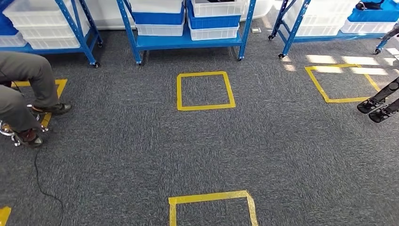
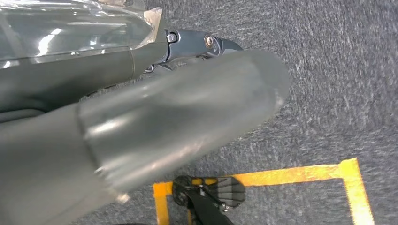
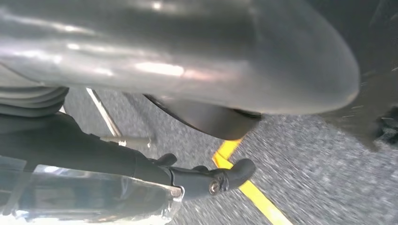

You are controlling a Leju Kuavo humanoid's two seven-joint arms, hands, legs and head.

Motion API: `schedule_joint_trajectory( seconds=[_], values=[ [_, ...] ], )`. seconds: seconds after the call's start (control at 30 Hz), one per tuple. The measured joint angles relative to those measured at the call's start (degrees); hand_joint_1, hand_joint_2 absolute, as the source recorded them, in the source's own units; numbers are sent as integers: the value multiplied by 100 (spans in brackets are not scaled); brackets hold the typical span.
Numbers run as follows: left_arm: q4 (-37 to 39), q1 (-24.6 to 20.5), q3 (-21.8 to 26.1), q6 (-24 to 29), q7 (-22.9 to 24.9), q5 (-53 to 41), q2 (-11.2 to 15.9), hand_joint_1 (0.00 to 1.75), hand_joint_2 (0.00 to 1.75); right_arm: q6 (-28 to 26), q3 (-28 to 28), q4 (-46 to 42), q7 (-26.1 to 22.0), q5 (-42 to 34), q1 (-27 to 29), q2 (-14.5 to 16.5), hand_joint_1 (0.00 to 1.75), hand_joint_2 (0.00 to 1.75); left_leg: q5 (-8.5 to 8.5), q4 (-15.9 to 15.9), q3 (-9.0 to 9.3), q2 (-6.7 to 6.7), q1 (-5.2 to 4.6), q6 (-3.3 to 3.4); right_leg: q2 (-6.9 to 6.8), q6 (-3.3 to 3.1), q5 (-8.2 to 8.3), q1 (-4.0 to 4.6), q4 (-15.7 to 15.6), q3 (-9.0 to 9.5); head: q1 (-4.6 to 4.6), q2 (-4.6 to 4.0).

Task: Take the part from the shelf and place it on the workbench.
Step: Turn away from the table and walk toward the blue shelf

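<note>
Head view, L to R: seated person's legs point(image 1: 23, 94) at the far left edge, a cable on the carpet point(image 1: 117, 155) near them. Blue shelf point(image 1: 186, 42) dead ahead across the floor, white and blue bins point(image 1: 160, 19) stacked on its bottom level. Yellow tape square point(image 1: 205, 90) sits between robot and that shelf, a second tape square point(image 1: 211, 207) closer in. More shelving at left and right; dark feet of another robot point(image 1: 381, 106) at the right edge.

The part: can't pick it out. Presumably in one of the bins, contents mostly not visible from here.

Step in hand, my read: approach walk, task barely started. To do it well: head straight for the centre square, stop squared to the shelf, keep arms down till close, stay away from the cable and the person.

Wrist views add what the head view lacks: the hands. Left hand point(image 2: 155, 126) hangs over carpet and tape, thumb big and blurred, dark fingers point(image 2: 206, 44) look extended, holding nothing. Right hand point(image 3: 187, 56) likewise empty, dark fingers point(image 3: 216, 180) look stretched out. Exact finger spread: can't tell, too blurred. Head view alone gives the shelf and route.
</note>
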Motion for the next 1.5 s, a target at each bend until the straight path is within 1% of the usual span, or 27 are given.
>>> schedule_joint_trajectory(
  seconds=[0.07,0.1,0.13,0.17,0.23,0.3,0.37,0.43,0.5,0.63,0.7,0.73,0.77,0.8,0.87,0.9,0.97,1.07,1.13,1.17,1.2,1.23,1.27,1.33,1.4,1.43,1.5],
  values=[
    [0,-9,1,2,0,-5,-7,0,0,1,10,1,-2,2,17,-5,0,0,9,-3,-10,-161,4,19,179,-13,-283,-23,753,-378,18,0],
    [0,-5,1,2,0,-7,-11,0,0,1,16,1,-1,4,26,-13,0,0,8,0,-10,-247,5,19,203,18,-317,-37,946,-494,19,0],
    [0,2,1,2,0,-8,-15,0,0,1,24,1,-1,8,32,-22,0,0,6,5,-7,-332,9,14,214,75,-241,-51,890,-495,20,0],
    [0,9,1,2,0,-8,-21,0,0,0,33,1,-1,13,37,-33,0,0,1,16,-2,-417,15,2,238,144,-81,-75,613,-392,19,0],
    [0,15,2,2,1,-8,-27,0,0,0,51,1,0,17,36,-46,0,0,-27,67,-9,-568,19,-54,402,249,279,-127,-177,-67,27,0],
    [0,18,3,5,2,-8,-27,0,0,0,64,2,1,17,24,-44,0,0,-60,118,-35,-669,5,-123,517,215,439,-135,-565,98,33,0],
    [0,32,4,9,2,-8,-25,0,0,0,73,1,3,17,6,-39,0,0,-57,118,-55,-741,13,-176,454,112,459,-116,-577,123,28,0],
    [0,51,5,14,2,-8,-20,0,0,0,78,1,4,17,-1,-33,0,0,-77,162,-83,-630,29,-217,368,47,480,-124,-586,145,21,0],
    [0,60,5,16,2,-8,-16,0,0,0,80,1,4,17,-2,-30,0,0,-118,228,-110,-458,24,-234,320,21,490,-136,-594,149,16,0],
    [0,59,5,17,2,-8,-16,0,0,0,80,1,4,17,-2,-30,0,0,-136,254,-121,-407,18,-237,316,17,488,-136,-594,149,12,0],
    [0,45,5,17,3,-7,-19,0,0,0,81,1,4,17,10,-25,0,0,-400,736,-361,-218,21,-262,232,-25,475,-116,-594,149,-14,0],
    [1,40,5,17,4,-6,-21,0,0,1,82,1,7,17,21,-26,0,0,-559,1148,-572,-119,24,-276,126,-54,462,-98,-593,149,-28,0],
    [1,31,7,20,10,-4,-22,0,0,7,93,1,10,17,24,-16,0,0,-553,1127,-557,82,6,-241,-28,-81,440,-69,-593,164,-39,0],
    [1,25,10,26,10,5,-21,0,0,4,117,1,13,18,20,-6,0,0,-440,920,-452,190,-22,-197,-163,-79,418,-42,-593,178,-40,0],
    [0,22,27,35,5,27,-20,0,0,-11,179,1,19,19,1,22,0,0,-131,199,-88,355,-89,-92,-377,-41,384,-3,-606,218,-40,0],
    [0,25,36,37,-5,38,-22,0,0,-28,205,-1,21,19,-4,28,0,0,-108,163,-72,297,-90,-73,-404,-4,371,27,-610,218,-40,0],
    [0,33,49,15,-22,55,-31,0,0,-48,243,-4,27,19,-3,32,0,0,-49,67,-20,216,-61,-27,-248,35,282,38,-469,166,-26,0],
    [0,9,69,-102,-61,71,-36,0,0,-59,294,-6,40,19,23,21,0,0,-23,9,0,76,-31,37,149,0,-138,1,549,-351,5,0],
    [0,8,79,-170,-90,66,-38,0,0,-59,316,-6,60,16,51,5,0,0,-73,9,12,-37,-30,51,206,45,-228,-22,1046,-649,14,0],
    [0,19,80,-188,-103,63,-38,0,0,-60,322,-6,72,15,62,-3,0,0,-105,11,35,-87,-26,45,211,102,-135,-37,987,-649,16,0],
    [0,30,81,-198,-115,60,-38,0,0,-60,325,-6,84,14,69,-11,0,0,-141,15,69,-126,-18,32,212,169,30,-60,708,-539,17,0],
    [0,41,82,-204,-124,54,-38,0,0,-60,326,-6,91,14,72,-17,0,0,-177,28,105,-156,-13,2,216,237,222,-91,295,-355,20,0],
    [0,45,82,-206,-128,50,-33,0,0,-60,327,-5,94,13,70,-14,0,0,-230,58,133,-178,-19,-38,224,262,353,-109,-91,-182,30,0],
    [0,46,84,-205,-131,43,-23,0,0,-59,329,-4,95,13,62,-5,0,0,-344,107,173,-206,-37,-124,237,182,428,-117,-522,25,28,0],
    [-1,43,85,-205,-132,42,-15,0,0,-59,333,-4,98,13,56,-1,0,0,-430,120,213,-214,-20,-197,240,29,353,-91,-550,89,10,0],
    [-2,43,86,-205,-135,40,-10,0,0,-59,338,-4,103,12,59,1,0,0,-452,150,223,-199,-2,-225,241,-17,324,-88,-555,142,4,0],
    [-5,33,86,-205,-149,33,-3,0,0,-59,348,-5,111,12,61,5,0,0,-528,503,60,-122,24,-282,237,-112,250,-102,-567,298,-20,0]
  ],
)
